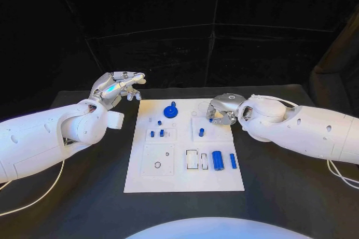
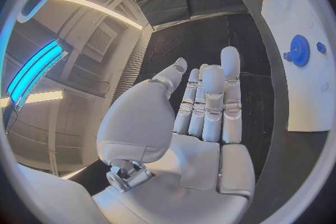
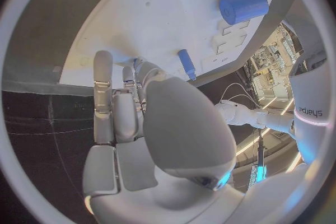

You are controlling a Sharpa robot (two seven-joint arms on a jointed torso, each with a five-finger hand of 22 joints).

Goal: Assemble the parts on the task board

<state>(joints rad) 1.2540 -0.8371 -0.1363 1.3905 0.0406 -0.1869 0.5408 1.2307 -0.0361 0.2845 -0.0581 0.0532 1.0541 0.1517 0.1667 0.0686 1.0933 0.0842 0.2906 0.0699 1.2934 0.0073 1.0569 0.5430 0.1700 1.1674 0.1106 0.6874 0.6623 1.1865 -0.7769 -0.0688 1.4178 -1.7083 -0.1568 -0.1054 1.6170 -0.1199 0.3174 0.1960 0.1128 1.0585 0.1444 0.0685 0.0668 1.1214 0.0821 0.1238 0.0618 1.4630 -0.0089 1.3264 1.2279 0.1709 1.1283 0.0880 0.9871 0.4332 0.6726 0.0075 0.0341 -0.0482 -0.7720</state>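
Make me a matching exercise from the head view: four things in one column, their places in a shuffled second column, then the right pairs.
Things
1. blue gear
2. thick blue cylinder
3. left hand
4. right hand

Places
A. over the far right edge of the task board
B. lying on the board's near right part, beside a thinner blue pin
C. raised off the board, past its far left corner
D. on the far middle of the board

Pairs: 1-D, 2-B, 3-C, 4-A

Head overhead; wrists close (perhaps overlapping).
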